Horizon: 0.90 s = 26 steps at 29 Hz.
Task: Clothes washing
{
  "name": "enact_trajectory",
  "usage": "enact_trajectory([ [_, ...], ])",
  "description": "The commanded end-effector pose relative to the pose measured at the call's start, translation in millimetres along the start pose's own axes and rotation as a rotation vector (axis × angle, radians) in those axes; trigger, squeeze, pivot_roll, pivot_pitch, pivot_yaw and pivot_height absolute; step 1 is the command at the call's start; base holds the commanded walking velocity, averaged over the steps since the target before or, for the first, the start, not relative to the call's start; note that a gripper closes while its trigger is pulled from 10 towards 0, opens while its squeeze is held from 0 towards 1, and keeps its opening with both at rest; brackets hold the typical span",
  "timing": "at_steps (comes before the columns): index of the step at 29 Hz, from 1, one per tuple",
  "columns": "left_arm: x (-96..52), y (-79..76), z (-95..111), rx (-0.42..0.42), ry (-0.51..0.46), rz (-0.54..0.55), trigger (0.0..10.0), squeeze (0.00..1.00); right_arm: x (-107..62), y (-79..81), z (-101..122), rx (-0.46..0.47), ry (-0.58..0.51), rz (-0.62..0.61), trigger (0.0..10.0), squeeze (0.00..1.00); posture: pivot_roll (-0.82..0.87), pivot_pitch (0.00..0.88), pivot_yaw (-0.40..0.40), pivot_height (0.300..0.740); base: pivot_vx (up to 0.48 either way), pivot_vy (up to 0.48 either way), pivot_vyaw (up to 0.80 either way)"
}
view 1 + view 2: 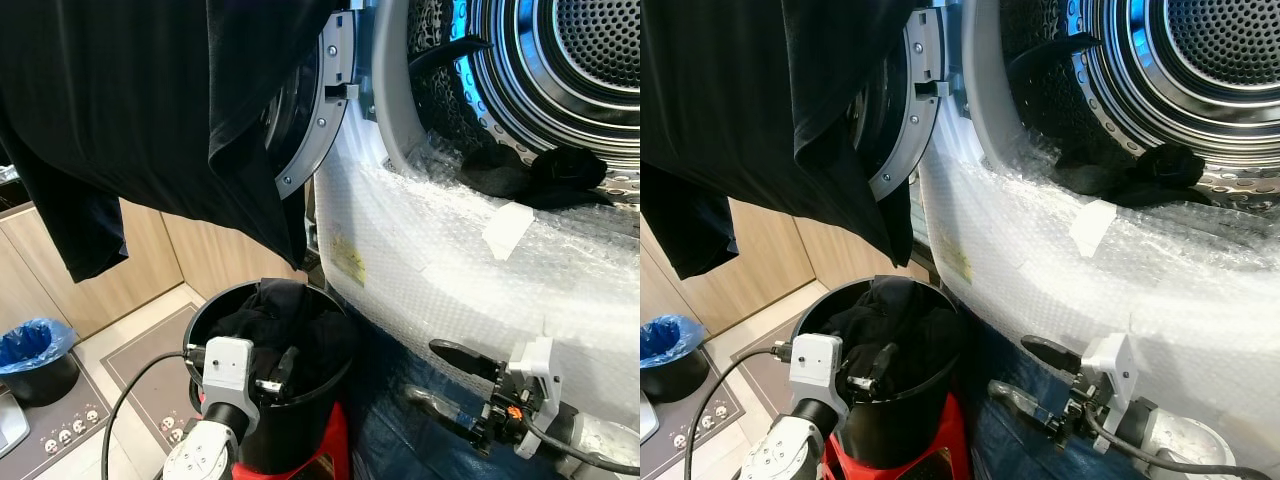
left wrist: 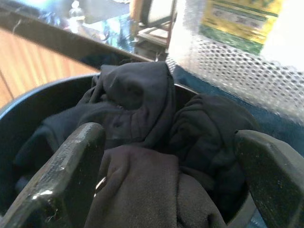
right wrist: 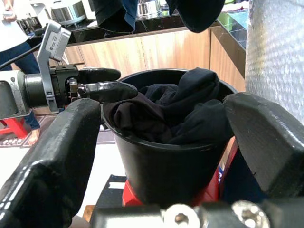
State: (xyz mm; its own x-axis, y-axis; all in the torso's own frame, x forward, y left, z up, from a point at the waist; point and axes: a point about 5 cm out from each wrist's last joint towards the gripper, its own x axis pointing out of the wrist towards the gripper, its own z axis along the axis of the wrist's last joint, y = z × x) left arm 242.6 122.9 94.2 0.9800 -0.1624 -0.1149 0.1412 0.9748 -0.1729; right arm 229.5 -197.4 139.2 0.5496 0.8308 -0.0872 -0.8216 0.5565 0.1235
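Black cotton-looking clothes (image 1: 275,320) were heaped in a black bucket (image 1: 290,420) that sat on something red on the floor, right beside the washing machine's bubble-wrapped front (image 1: 480,270). My guess is that stuff would be light and totally floppy, so nothing to break, but it'd sag, drag and maybe snag a neighbour on the way up. Best bet was to pinch a raised fold near the top of the heap, where the fabric bunched thick enough for the fingers to bite, rather than a flat bit.

Left gripper (image 1: 278,372) sat over the bucket's near rim with its fingers spread and nothing in them, tips right at the pile. Right gripper (image 1: 440,385) was low down near the machine's front, also spread wide and empty, pointing across at the bucket.

Head views gave the big picture: open door (image 1: 315,120), shiny drum (image 1: 560,70) with a couple of dark garments (image 1: 540,175) already at its lip, and a big black shirt (image 1: 130,110) hanging across the top left. Left wrist view showed the close-up folds (image 2: 142,109) between its fingers. Right wrist view caught the bucket side-on, the left gripper (image 3: 107,85) from the side, plus a person (image 3: 16,52) standing back by a worktop (image 3: 123,28).
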Motion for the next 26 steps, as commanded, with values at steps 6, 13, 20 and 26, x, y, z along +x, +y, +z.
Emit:
enact_trajectory([
  [6,3.5,10.7,-7.6,-0.165,0.077,0.114,10.0,0.00,-0.9,-6.8,1.8,-0.026,0.027,-0.011,10.0,0.00,-0.02,0.000,-0.011,0.740,0.000,0.000,0.00],
  [13,6.0,13.6,-11.0,-0.265,0.131,0.146,10.0,0.00,-1.9,-9.7,3.6,-0.033,0.031,-0.021,10.0,0.00,-0.02,0.000,-0.013,0.740,0.000,0.000,0.00],
  [20,13.3,13.4,-10.3,-0.253,0.181,0.118,10.0,0.00,-2.7,-10.3,4.5,-0.038,0.024,-0.035,10.0,0.00,-0.03,0.000,-0.004,0.740,0.000,0.000,0.00],
  [26,16.8,18.2,-11.0,-0.248,0.229,0.112,10.0,0.00,-3.7,-8.4,4.0,-0.034,0.012,-0.048,10.0,0.00,-0.04,0.000,0.008,0.740,0.000,0.000,0.00],
])
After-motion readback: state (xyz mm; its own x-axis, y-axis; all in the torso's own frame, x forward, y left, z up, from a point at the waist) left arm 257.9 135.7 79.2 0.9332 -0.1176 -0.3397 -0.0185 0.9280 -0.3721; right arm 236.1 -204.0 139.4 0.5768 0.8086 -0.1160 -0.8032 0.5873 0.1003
